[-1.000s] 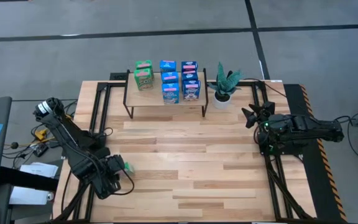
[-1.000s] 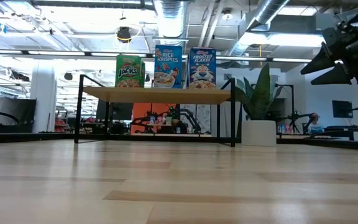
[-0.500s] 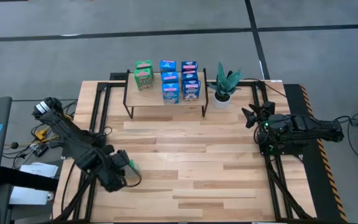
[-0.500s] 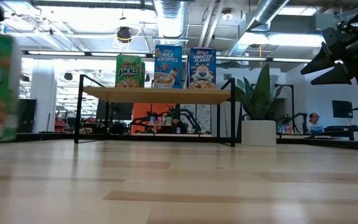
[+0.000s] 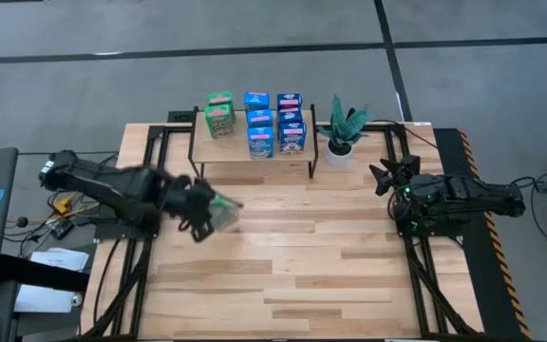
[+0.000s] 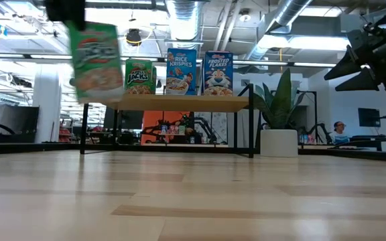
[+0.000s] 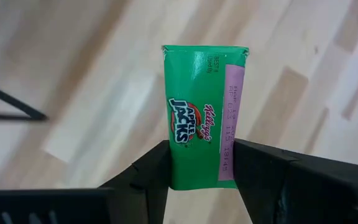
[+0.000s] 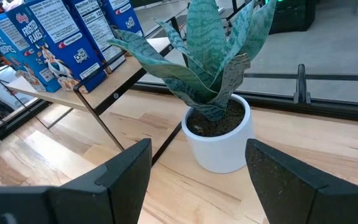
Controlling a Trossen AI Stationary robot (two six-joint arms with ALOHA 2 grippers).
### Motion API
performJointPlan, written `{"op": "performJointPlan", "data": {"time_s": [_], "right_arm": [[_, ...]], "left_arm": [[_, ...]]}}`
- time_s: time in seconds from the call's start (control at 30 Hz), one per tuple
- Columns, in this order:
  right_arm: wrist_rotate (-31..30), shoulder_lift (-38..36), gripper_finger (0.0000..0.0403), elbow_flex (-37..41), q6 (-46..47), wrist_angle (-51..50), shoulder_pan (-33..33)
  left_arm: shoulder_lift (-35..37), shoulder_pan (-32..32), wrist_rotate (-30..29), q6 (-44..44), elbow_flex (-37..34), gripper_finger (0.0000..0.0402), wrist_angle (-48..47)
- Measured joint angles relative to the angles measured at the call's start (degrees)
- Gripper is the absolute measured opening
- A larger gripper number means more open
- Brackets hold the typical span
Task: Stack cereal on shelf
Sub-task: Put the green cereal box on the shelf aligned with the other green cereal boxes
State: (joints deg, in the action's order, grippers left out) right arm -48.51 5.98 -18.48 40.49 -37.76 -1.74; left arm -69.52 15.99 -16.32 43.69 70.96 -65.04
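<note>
My left gripper point(image 5: 215, 211) is shut on a green cereal box point(image 5: 226, 211), which hangs above the table's left middle, in front of the shelf point(image 5: 231, 154). In the low view this box point(image 6: 96, 60) hangs at about the height of the shelf board point(image 6: 173, 102). Several cereal boxes stand on the shelf: green ones point(image 5: 218, 114) at its left, blue ones point(image 5: 273, 123) beside them. My right gripper point(image 5: 380, 176) waits open at the table's right side, pointing at a potted plant point(image 8: 219, 124). My left gripper pinches the green box between its two fingers point(image 7: 151, 177), one on either side of a narrow green and pink panel point(image 7: 201, 158), at the end nearest the wrist. The fingers slant down from the table's left. The box hangs clear of the table, nearly upright, slightly tilted.
The potted plant point(image 5: 342, 128) stands just right of the shelf's right legs. Bare wooden tabletop point(image 5: 302, 256) lies between the shelf and the near edge. Black frame rails point(image 5: 145, 171) run along both table sides.
My left gripper has swung from the table's near left corner toward the far edge and the right, toward the shelf, and has risen. The green box has gone with it, from table height up to about the height of the shelf board.
</note>
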Motion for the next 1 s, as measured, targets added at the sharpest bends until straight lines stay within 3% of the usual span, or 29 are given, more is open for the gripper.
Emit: {"op": "performJointPlan", "data": {"time_s": [0.57, 1.0], "right_arm": [[0.0, 0.0, 0.0286, 0.0, 0.0, 0.0, 0.0], [0.2, 0.0, 0.0286, 0.0, 0.0, 0.0, 0.0]], "left_arm": [[-1.0, -30.3, 2.0, -35.8, 18.3, 0.0142, 0.3], [-2.8, -40.0, 4.5, -48.0, 21.9, 0.0142, -7.8]]}}
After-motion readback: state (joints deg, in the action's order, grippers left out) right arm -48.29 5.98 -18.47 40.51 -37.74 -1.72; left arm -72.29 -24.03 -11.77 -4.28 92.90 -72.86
